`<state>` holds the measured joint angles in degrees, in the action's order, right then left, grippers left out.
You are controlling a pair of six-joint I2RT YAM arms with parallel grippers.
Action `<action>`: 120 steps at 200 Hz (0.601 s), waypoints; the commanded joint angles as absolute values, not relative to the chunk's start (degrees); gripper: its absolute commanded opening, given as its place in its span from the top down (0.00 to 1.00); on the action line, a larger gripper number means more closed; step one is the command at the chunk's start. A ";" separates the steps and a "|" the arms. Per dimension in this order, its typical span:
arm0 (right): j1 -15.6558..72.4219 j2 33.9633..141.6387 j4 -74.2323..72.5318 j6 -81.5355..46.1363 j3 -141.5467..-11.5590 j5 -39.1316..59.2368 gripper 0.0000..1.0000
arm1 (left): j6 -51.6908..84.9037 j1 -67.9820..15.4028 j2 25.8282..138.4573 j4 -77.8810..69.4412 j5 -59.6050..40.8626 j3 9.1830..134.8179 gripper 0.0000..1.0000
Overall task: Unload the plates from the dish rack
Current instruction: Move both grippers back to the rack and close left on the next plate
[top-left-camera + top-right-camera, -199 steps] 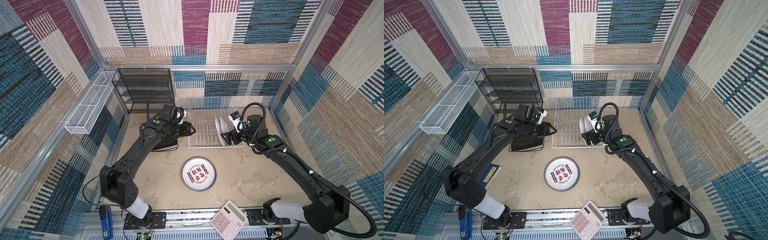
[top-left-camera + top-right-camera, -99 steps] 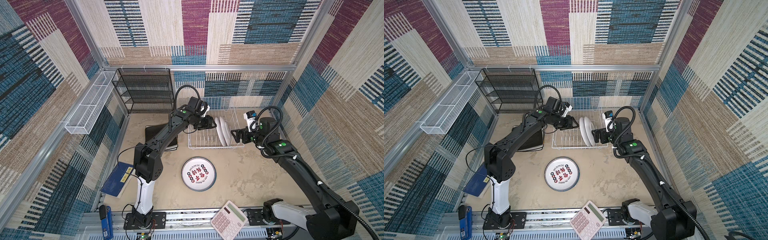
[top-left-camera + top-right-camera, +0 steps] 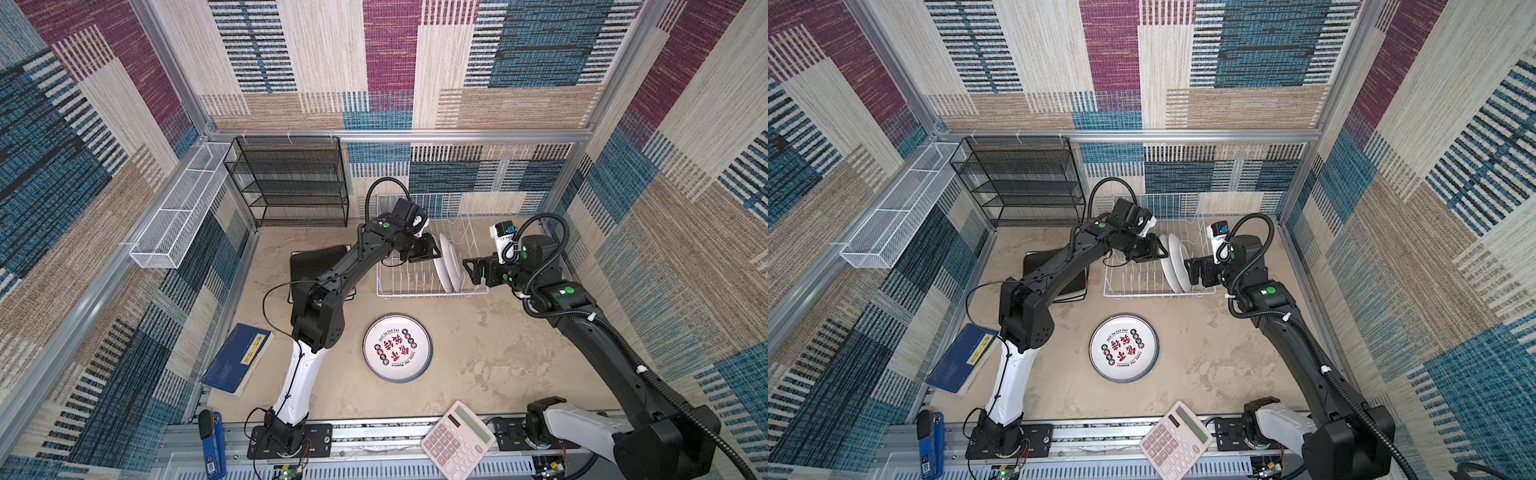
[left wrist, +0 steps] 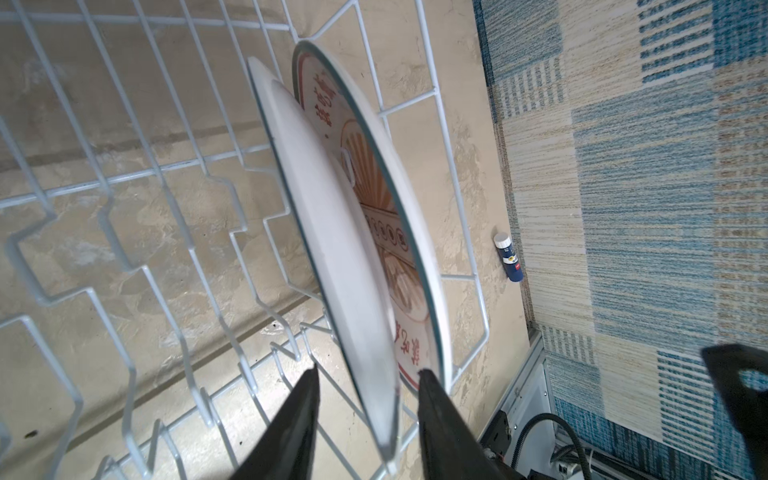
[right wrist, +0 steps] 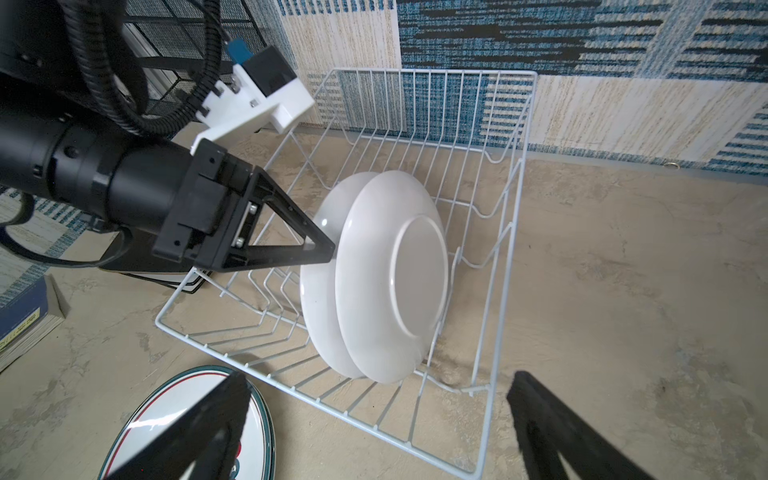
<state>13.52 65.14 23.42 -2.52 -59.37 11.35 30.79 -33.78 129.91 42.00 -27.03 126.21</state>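
Plates point(image 4: 332, 249) upright in dish rack point(image 4: 124, 174); one rim between parted left gripper point(image 4: 366, 370); right gripper point(image 5: 378, 376) spread.

Two plates point(image 3: 448, 270) upright in dish rack point(image 3: 409, 285), another plate point(image 3: 397, 347) flat in front

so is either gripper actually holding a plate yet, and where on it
Nothing gripped yet: left gripper straddles the rim of one racked plate, jaws not closed on it; right gripper open, empty.

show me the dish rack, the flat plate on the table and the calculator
dish rack point(image 3: 406, 283): in a top view, on its bare prongs
flat plate point(image 3: 397, 347): in a top view, on its printed middle
calculator point(image 3: 449, 448): in a top view, on its keys
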 commanded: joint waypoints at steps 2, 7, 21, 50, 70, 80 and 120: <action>13.52 64.87 21.80 -3.23 -60.12 10.99 0.01 | 33.16 -33.79 130.86 42.19 -26.20 126.85 0.61; 13.56 64.88 21.67 -3.25 -60.20 11.15 0.01 | 33.50 -33.79 131.03 42.26 -26.13 126.83 0.60; 13.57 65.03 21.24 -3.50 -60.12 11.32 0.01 | 34.63 -33.84 131.30 42.27 -25.91 126.82 0.61; 13.53 65.71 20.97 -3.60 -60.60 11.40 0.01 | 37.07 -34.10 131.39 42.10 -25.74 126.74 0.67; 13.55 66.24 20.79 -3.59 -60.88 11.83 0.01 | 38.57 -34.43 131.18 41.16 -25.74 126.11 0.71; 13.56 66.58 20.88 -3.70 -61.15 11.86 0.01 | 39.45 -34.45 131.07 40.51 -25.83 125.72 0.74; 13.53 66.79 20.34 -3.61 -60.73 11.68 0.01 | 43.66 -34.50 130.35 37.57 -26.35 123.39 0.84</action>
<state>13.52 66.65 22.26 -2.96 -60.69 11.49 39.00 -34.65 131.00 38.04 -28.12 124.84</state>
